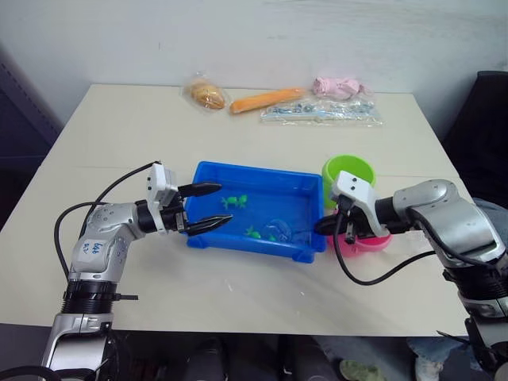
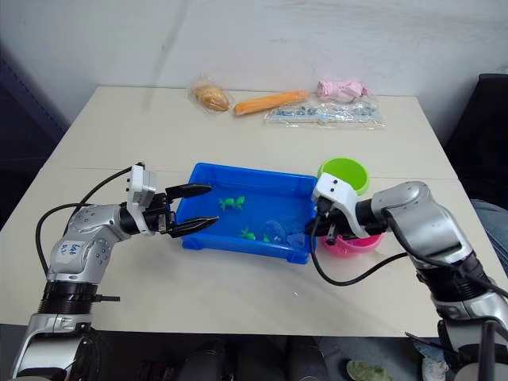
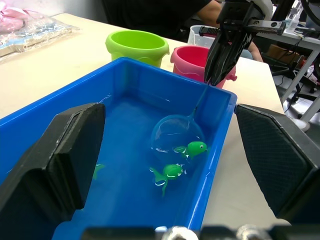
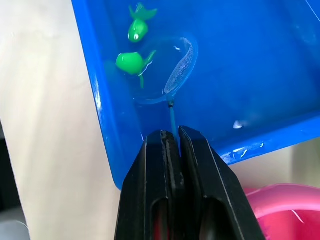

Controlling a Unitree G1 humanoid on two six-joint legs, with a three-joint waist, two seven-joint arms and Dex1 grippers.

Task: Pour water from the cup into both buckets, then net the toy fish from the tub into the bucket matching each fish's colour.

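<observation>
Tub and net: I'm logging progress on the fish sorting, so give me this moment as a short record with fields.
tub: blue tub on the table, holding water
net: hoop dipped in the tub, near two green fish
right pincer: shut on the net's handle
left pincer: open, at the tub's left end, holding nothing
fish seen: green fish in the tub; no pink ones visible
buckets: green bucket and pink bucket beside the tub's right end
</observation>
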